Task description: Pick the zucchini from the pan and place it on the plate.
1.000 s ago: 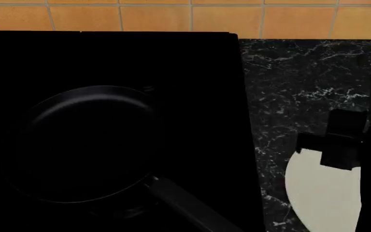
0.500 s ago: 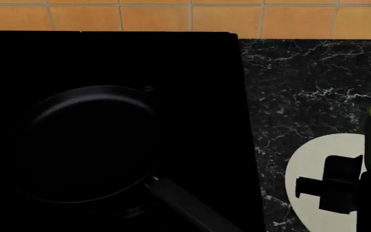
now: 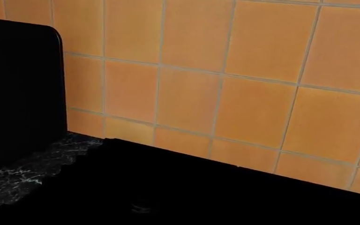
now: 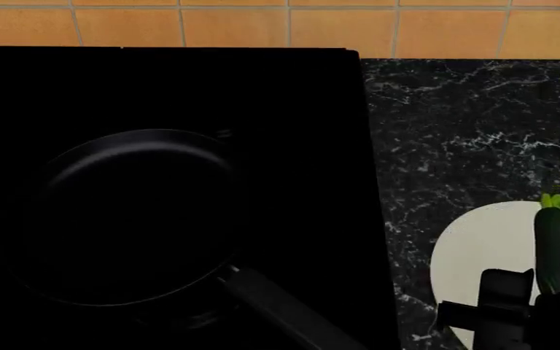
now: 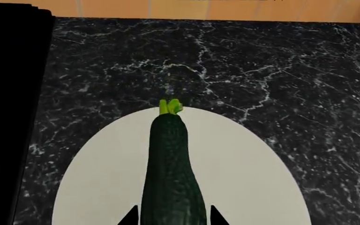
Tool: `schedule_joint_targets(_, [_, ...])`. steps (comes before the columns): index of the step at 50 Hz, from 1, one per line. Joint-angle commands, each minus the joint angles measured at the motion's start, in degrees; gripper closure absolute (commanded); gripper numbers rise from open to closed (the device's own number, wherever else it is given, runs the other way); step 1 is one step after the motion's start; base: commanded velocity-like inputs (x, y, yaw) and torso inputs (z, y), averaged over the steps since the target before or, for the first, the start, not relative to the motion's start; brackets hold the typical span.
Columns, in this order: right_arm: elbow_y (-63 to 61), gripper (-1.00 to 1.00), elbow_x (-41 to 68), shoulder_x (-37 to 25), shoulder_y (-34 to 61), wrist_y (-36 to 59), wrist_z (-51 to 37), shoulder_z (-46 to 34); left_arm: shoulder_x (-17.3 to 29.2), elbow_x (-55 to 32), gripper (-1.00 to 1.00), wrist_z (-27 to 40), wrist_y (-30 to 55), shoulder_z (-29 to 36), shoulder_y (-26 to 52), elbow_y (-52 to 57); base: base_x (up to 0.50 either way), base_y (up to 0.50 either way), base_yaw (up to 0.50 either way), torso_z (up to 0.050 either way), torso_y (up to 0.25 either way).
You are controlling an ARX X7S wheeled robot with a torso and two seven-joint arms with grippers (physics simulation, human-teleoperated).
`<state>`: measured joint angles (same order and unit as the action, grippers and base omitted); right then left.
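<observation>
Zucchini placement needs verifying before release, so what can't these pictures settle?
- Zucchini touching the plate or above it: no side view.
- Right gripper: only finger tips show, rest cut by wrist view's edge.
- Plate's right part: cut by head view's edge.
- Left gripper: unseen anywhere.

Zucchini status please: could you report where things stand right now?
Right gripper shut on zucchini, over the plate. Left gripper not in view. Pan empty on the cooktop. Nothing in the way.
</observation>
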<state>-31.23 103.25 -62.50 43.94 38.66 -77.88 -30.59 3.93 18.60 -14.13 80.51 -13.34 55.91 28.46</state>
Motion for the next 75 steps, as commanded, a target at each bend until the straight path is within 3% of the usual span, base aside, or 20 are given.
schedule_joint_targets(1, [-0.3,1.0,-1.0,0.2,-2.4,-1.5,3.0,0.9,-1.0,0.1,-1.0,-0.4,-1.2,-0.5,-0.1,-1.9,0.0,0.0,0.0,0.0,0.0])
schedule_joint_targets(75, [4.1,1.0,-1.9,1.1,-7.8,-4.5,7.1,0.1,0.3,-4.0,-1.0,3.1,-0.4,-1.0,-1.6,-0.8,0.0,0.0,0.0,0.0,0.0])
